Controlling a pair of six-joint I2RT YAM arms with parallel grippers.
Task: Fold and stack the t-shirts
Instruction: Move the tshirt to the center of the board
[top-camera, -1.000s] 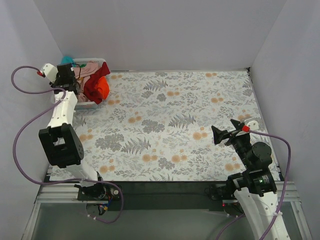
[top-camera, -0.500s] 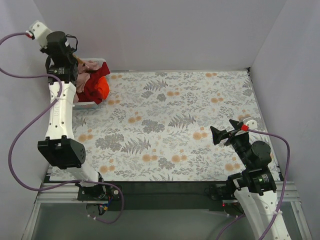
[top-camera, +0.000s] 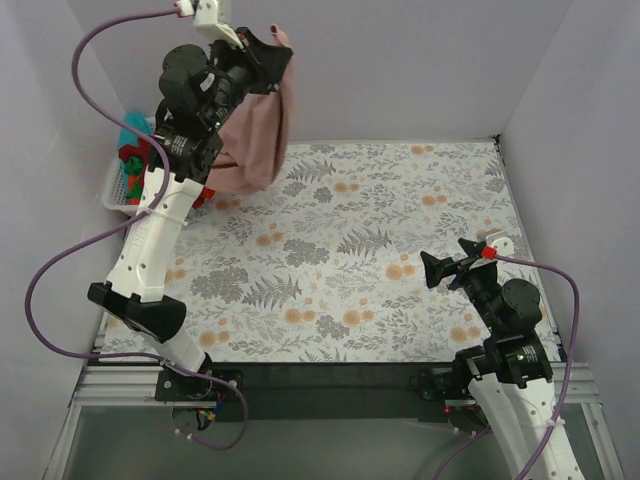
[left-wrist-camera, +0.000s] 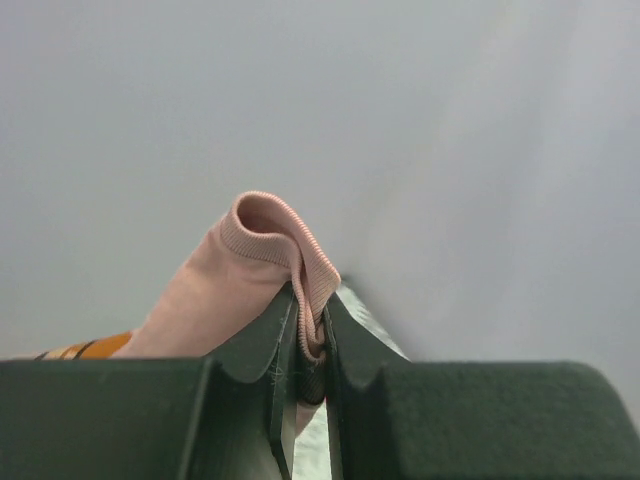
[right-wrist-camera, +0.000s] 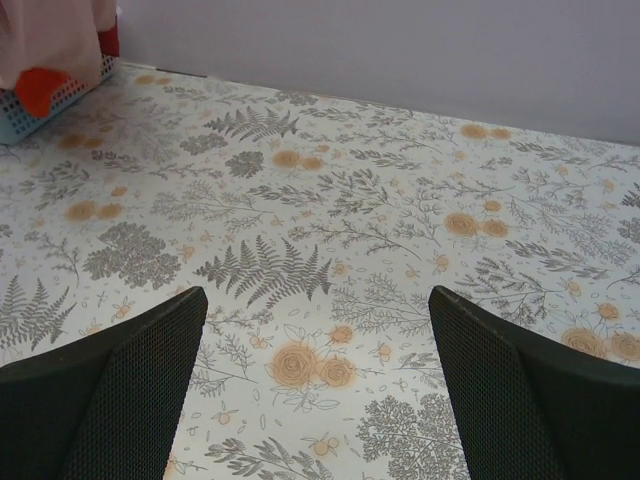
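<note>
Basically counting one basket (top-camera: 109, 192) and one dusty-pink tee (top-camera: 262, 130): hanging limp, high beside that basket, ribbed collar clamped in left gripper (left-wrist-camera: 310, 320); right gripper (right-wrist-camera: 315, 300) gaping wide over floral cloth (right-wrist-camera: 330, 200).

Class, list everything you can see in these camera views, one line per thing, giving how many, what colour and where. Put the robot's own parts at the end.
pink t-shirt: one, dusty pink, hanging in the air above the far-left part of the table
other t-shirts: number cannot be told, with red, orange and teal cloth showing, piled in the basket
basket: one, pale slatted plastic, far-left corner of the table
table cloth: one, white with grey ferns and orange flowers, covering the table
cables: two, purple, one looping from each arm
left gripper: one, black, raised high, shut on the pink t-shirt's ribbed edge
right gripper: one, black, open and empty, near-right above the cloth
</note>
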